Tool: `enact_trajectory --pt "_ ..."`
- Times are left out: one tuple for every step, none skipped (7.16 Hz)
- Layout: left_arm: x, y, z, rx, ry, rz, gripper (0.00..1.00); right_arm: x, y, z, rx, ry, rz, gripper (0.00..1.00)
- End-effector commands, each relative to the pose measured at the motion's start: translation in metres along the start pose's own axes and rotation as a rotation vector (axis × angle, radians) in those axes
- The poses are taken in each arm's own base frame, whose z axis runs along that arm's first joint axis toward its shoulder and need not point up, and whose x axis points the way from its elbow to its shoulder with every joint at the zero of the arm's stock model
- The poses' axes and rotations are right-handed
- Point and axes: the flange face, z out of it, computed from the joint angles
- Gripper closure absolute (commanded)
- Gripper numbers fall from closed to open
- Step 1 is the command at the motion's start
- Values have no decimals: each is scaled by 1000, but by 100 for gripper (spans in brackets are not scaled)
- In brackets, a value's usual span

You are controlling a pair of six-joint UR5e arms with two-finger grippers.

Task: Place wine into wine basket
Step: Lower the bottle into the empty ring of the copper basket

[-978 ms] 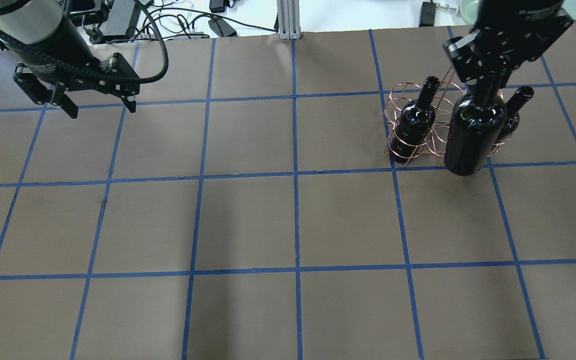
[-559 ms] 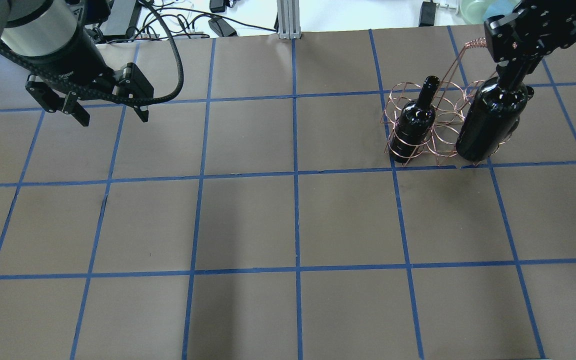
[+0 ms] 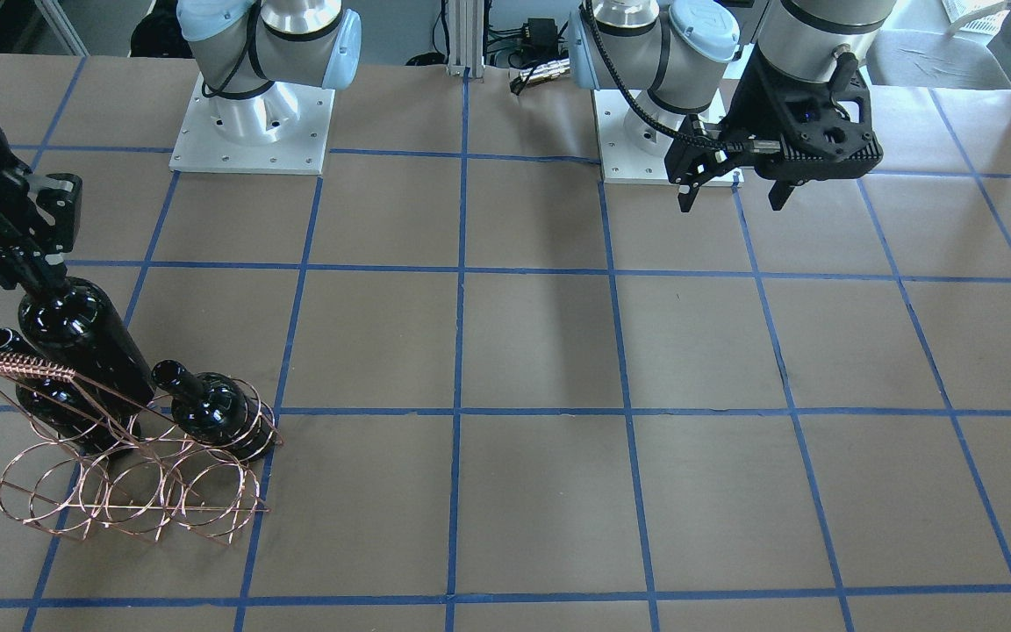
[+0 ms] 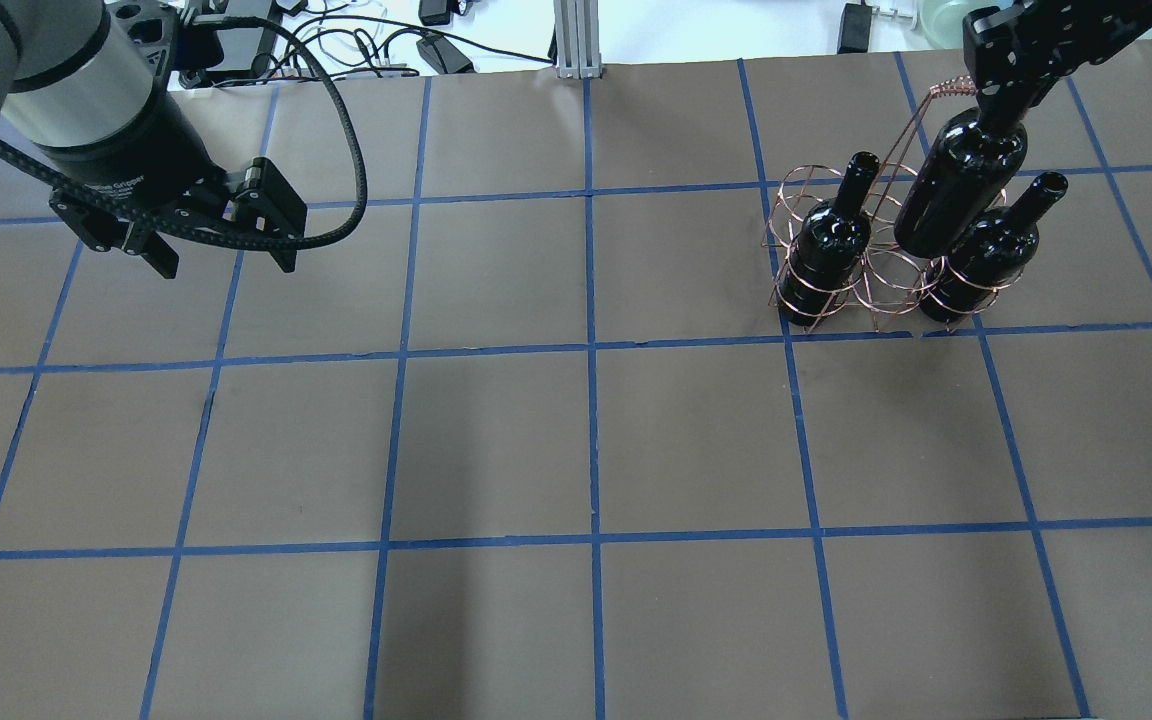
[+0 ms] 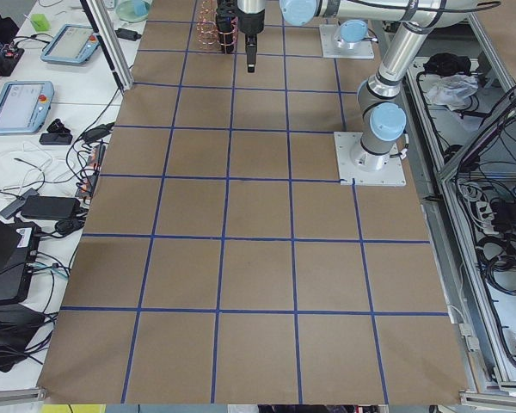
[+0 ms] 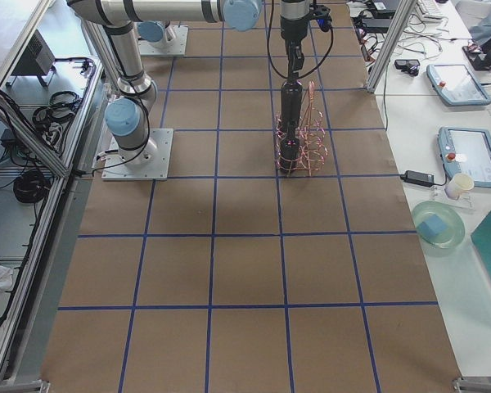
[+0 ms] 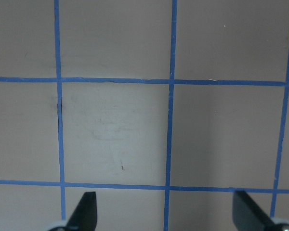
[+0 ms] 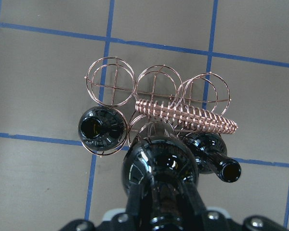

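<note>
My right gripper [image 4: 1011,85] is shut on the neck of a near-black wine bottle [image 4: 958,190] and holds it tilted above the copper wire basket [image 4: 886,285]. In the right wrist view the held bottle [image 8: 159,175] hangs over the middle ring of the basket [image 8: 156,91], between two racked bottles [image 8: 100,127] [image 8: 216,156]. The racked bottles also show in the overhead view [image 4: 829,245] [image 4: 991,250]. I cannot tell whether the held bottle's base is inside the ring. My left gripper [image 4: 226,255] is open and empty, far to the left.
The basket's slanted coiled handle [image 8: 185,115] runs right beside the held bottle. The basket's other row of rings [image 3: 128,496] holds nothing. Cables and boxes [image 4: 416,40] lie beyond the table's far edge. Arm bases [image 3: 251,132] stand on the robot's side.
The right gripper carried the bottle away from the robot, from in front of the right racked bottle to over the middle ring. The left gripper shifted slightly right and toward the robot.
</note>
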Motion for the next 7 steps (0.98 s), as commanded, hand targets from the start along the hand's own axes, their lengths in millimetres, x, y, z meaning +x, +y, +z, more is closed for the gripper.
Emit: enact_trajectory --pt "0 0 1 -1 2 2 0 2 -11 14 -9 -25 -22 100" --pt "0 0 2 -4 2 2 0 4 -16 25 -25 -30 -78 100" --pt "-1 -1 2 -4 1 -1 0 3 -16 25 -27 -32 -97 100" --pt "0 -1 2 -5 2 1 0 5 -17 28 -29 -40 -108 100" --pt "-1 -1 2 -5 -1 1 0 7 -18 30 -25 -73 -112 100" --pt "-1 -2 3 -7 1 1 0 18 -17 32 -24 -73 -141 100" --pt "-2 -2 3 -5 1 -2 0 25 -17 32 -24 -73 -144 100"
